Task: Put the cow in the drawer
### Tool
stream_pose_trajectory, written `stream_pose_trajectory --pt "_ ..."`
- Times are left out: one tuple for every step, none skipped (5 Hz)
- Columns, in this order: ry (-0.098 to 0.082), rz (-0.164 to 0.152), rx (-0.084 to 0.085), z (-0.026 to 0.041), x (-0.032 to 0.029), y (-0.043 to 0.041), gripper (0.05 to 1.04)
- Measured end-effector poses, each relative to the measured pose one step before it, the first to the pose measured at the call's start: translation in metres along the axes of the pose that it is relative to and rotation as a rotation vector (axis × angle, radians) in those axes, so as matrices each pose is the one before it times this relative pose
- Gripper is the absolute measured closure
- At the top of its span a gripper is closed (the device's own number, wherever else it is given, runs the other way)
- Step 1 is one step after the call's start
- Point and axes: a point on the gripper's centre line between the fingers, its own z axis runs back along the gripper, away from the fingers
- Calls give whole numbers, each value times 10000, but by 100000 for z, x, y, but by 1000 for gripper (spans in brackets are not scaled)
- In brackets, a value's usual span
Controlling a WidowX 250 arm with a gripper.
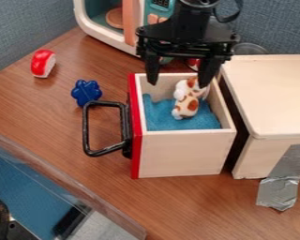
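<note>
At upper left of the frame, note a red-and-white rounded toy (43,63) set apart on the brown wood-grain table (58,124), likely kept clear of the work. Likewise a blue plastic flower-shaped toy (86,92), nearer centre. Next, see a black metal loop handle (86,129) projecting leftward from the red-fronted pale wooden drawer (187,154), apparently for pulling. At centre, find a blue soft lining (162,112) inside, probably as cushioning. Above, observe the black two-finger gripper (181,83) released, fingers spread wide, presumably to leave the load free. Find the brown-and-white spotted toy cow (186,103) within the drawer, on the lining; cannot tell whether touching the right-hand finger. Advise a straight lift, against snagging. At right, record a pale wooden cabinet (274,89) with silver tape (284,185) down to the table, probably for steadiness.
</note>
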Motion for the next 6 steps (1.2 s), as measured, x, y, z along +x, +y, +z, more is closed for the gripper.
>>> stream_pose_trajectory --pt "115 -37 38 -555 -10 511 83" --pt "225 -485 82 -216 -511 1054 82" --pt "-62 15 -28 1246 55 2219 83" --pt "-18 314 -282 1349 -295 1842 83" --pt "72 185 -122 1306 75 2521 83" --pt "406 -156 241 -141 58 3020 83"
